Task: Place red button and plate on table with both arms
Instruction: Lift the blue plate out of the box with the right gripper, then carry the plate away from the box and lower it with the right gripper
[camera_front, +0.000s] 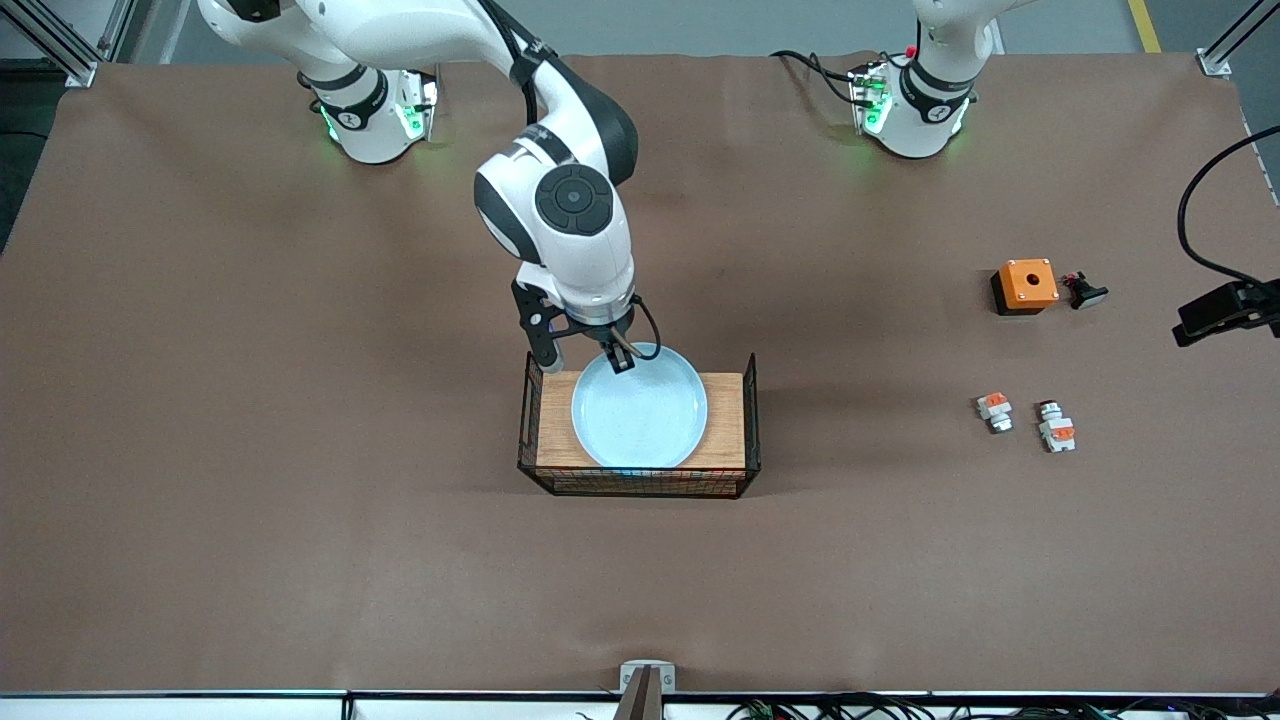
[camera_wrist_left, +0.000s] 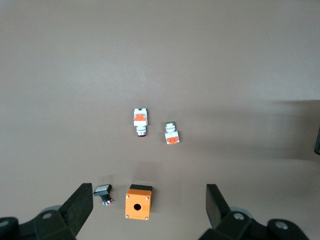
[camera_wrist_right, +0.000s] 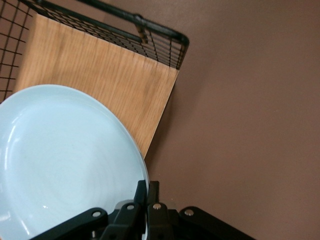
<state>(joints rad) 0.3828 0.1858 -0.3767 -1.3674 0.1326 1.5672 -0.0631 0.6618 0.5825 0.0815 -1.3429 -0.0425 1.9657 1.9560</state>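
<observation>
Right gripper (camera_front: 622, 352) is clamped narrow on the rim of the plate (camera_front: 640, 408), at the edge farthest from the front camera. The plate rests on the wood-topped wire crate (camera_front: 727, 415) at mid-table; its rim overhangs the wood on the gripped side.

Left gripper (camera_wrist_left: 150, 205) hangs with its jaws wide and empty over the parts at the left arm's end of the table. The red button (camera_front: 1055, 426) lies there beside a stubbier white-and-orange part (camera_front: 994, 411); an orange box (camera_front: 1026, 284) sits farther from the front camera.

Judgement: lift is the step in hand. Raise straight up, keeping the plate level, until it clears the crate's wire walls, then carry it sideways to bare table (camera_front: 300, 420). A one-sided rim pinch may let it droop; move slowly.
</observation>
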